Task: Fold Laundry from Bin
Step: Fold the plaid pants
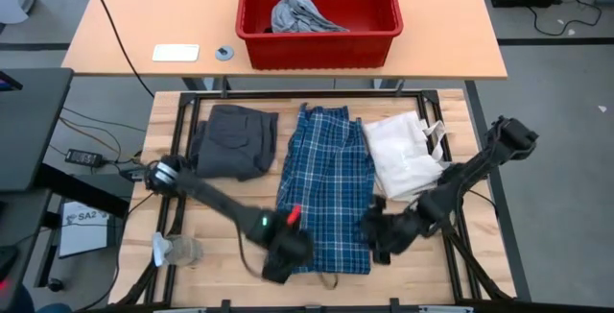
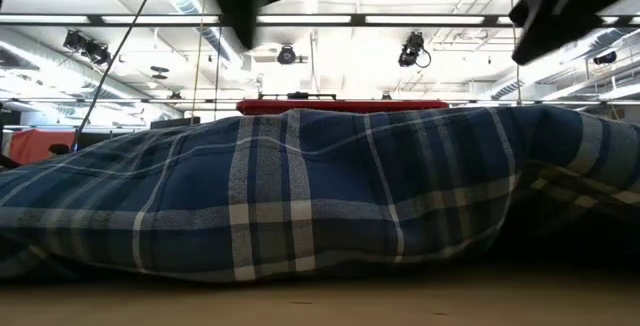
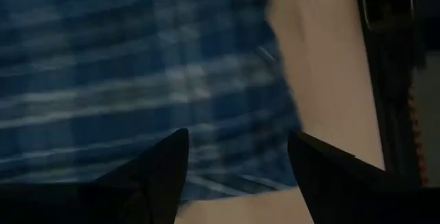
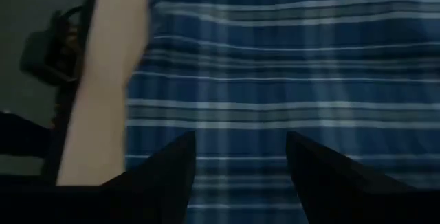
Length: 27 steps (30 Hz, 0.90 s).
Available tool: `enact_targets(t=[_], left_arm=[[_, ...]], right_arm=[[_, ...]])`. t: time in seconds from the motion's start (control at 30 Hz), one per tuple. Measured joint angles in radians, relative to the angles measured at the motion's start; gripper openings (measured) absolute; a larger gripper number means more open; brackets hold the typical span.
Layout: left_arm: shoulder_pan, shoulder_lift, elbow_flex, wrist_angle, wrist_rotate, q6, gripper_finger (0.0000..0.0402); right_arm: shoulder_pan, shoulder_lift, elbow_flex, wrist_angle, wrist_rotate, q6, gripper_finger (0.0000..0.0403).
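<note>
Plaid cloth is filling the low view: the blue-and-white plaid shirt (image 2: pixel 330 196) is lying nearest that camera, spread flat along the middle of the wooden table (image 1: pixel 221 231), its long side running from near to far. Both arms are hanging over its near end. The left tool (image 1: pixel 278 255) is hovering above the shirt's near left corner; its two dark fingers (image 3: pixel 155 176) are standing apart with nothing between them, plaid cloth and bare table showing in the gap. The right tool (image 1: pixel 379 236) is sitting at the shirt's near right edge, and its fingers (image 4: pixel 172 169) are likewise standing apart over the plaid, clamped on nothing. From above it seems to be just off the cloth's edge, though that is hard to judge.

To the left of the shirt, dark grey shorts (image 1: pixel 233 140) are lying folded on the far left part of the table. To the right, a white fabric bag (image 1: pixel 403 155) is lying near the shirt's far right side, its cords trailing toward the right edge. A small clear object (image 1: pixel 175 249) is resting at the near left edge of the table.

Beyond the wooden table, on a lighter table, the red bin (image 1: pixel 317 49) is standing with a light grey piece (image 1: pixel 302 13) of laundry crumpled inside it. A white flat item (image 1: pixel 176 53) and a small round thing (image 1: pixel 224 53) are lying to the left of the bin.
</note>
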Motion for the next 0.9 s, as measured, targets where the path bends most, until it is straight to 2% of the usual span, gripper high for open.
enact_targets(t=[0.13,0.27,0.5,0.63,0.77,0.9], left_arm=[[-0.081,0.059,0.000,-0.019,-0.003,-0.081,0.0254],[-0.130,0.100,0.000,0.007,-0.018,-0.149,0.0254],[-0.195,0.163,0.000,0.088,-0.069,-0.215,0.0254],[-0.227,0.199,0.000,0.099,-0.177,-0.283,0.0254],[-0.245,0.240,0.000,0.055,-0.326,-0.340,0.0254],[-0.238,0.274,0.003,0.040,-0.351,-0.340,0.0241]], right_arm=[[0.058,0.111,0.049,0.025,-0.006,-0.020,0.0231],[0.093,0.235,0.173,-0.015,-0.004,-0.042,0.0238],[0.135,0.440,0.445,-0.223,0.088,0.038,0.0266],[0.168,0.523,0.607,-0.435,0.166,0.156,0.0272],[0.196,0.587,0.708,-0.563,0.187,0.206,0.0271],[0.224,0.634,0.736,-0.621,0.182,0.282,0.0266]])
